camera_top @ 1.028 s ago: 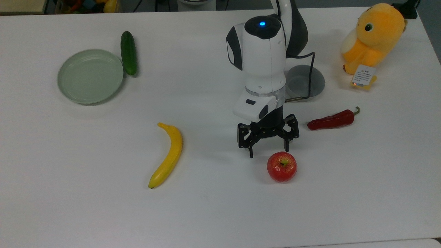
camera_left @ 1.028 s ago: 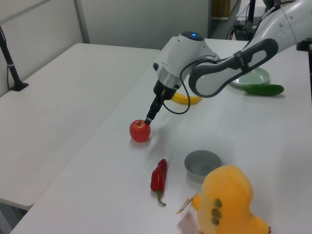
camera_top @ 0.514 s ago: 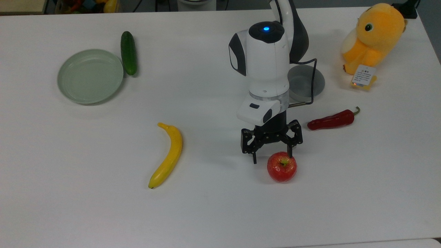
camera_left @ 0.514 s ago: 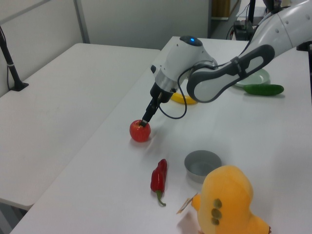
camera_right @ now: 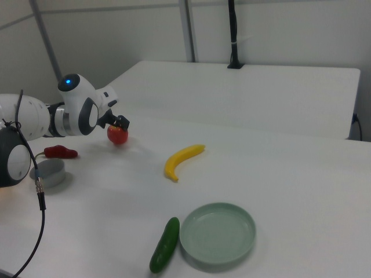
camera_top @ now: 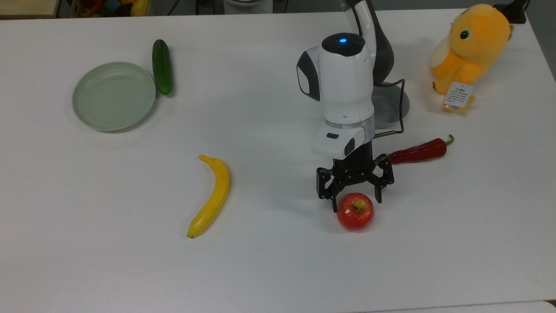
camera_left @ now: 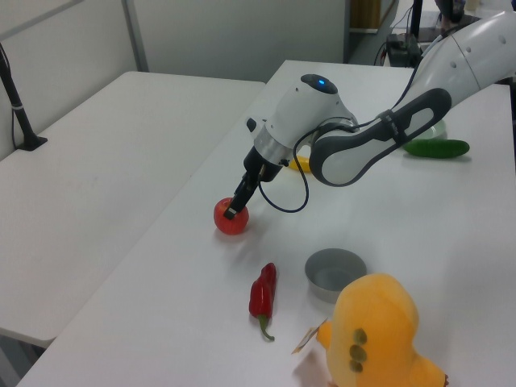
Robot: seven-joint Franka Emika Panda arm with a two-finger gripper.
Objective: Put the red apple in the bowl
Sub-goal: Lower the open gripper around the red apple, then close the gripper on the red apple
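your tool (camera_top: 356, 201) straddles the red apple (camera_top: 355, 211) near the counter's (camera_top: 269, 261) front edge, fingers apart, grey bowl (camera_top: 393, 106) behind.

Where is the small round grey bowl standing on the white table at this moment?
In the top view, the small round grey bowl stands right of centre, partly behind the white arm, between the long dark red chili pepper below and the orange plush toy at upper right.
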